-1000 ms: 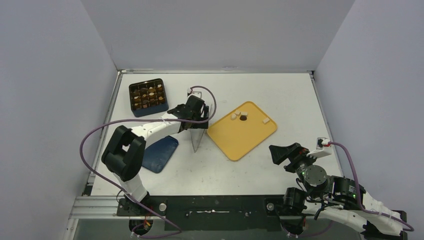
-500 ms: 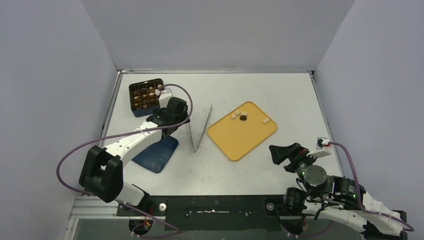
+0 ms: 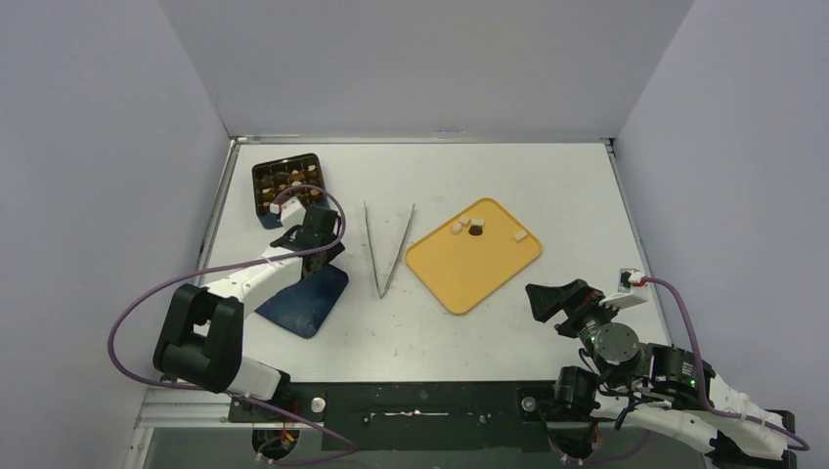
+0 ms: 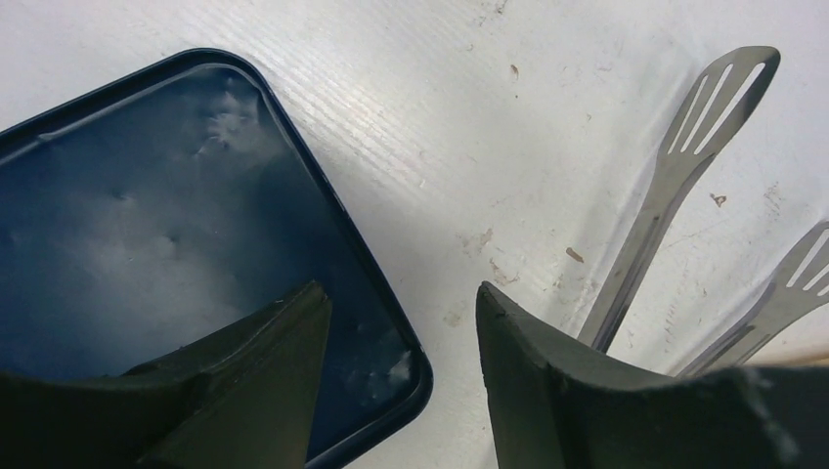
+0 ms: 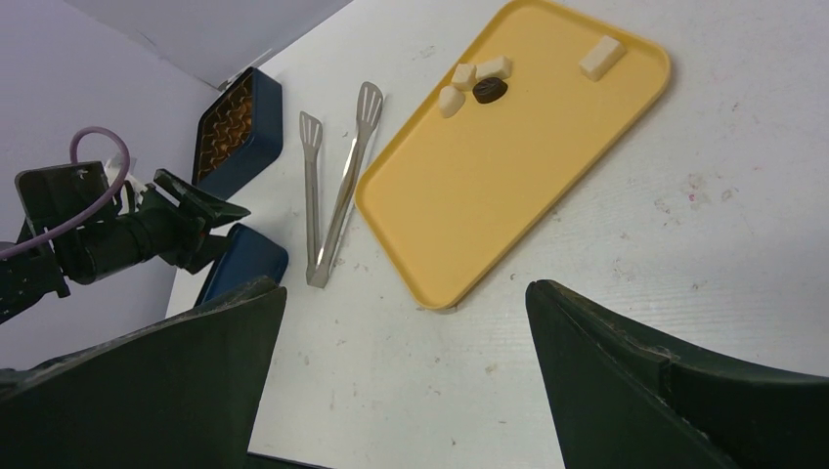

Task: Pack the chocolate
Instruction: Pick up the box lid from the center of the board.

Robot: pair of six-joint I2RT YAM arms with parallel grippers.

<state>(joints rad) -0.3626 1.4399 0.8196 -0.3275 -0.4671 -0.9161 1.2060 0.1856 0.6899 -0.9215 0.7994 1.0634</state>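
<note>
Left fingers [image 4: 264, 381] spread, nothing between them, low over the corner of the dark blue lid [image 4: 147, 225] and the bare bench [image 4: 469, 117] beside it; metal tongs [image 4: 640, 244] lie just to their right, open in a V, between lid and yellow tray [image 5: 508, 215]. Right fingers [image 5: 626, 381] spread wide, empty, up by the near right edge of the bench, well apart from the tray. Chocolate: loose pieces [image 5: 489, 90] on the far part of the tray, one dark brown with cream ones touching or just beside it, one cream piece apart toward the tray's corner; more pieces [image 3: 293, 181] sit in the compartments of the dark box [image 3: 257, 191] at the far left of the bench
</note>
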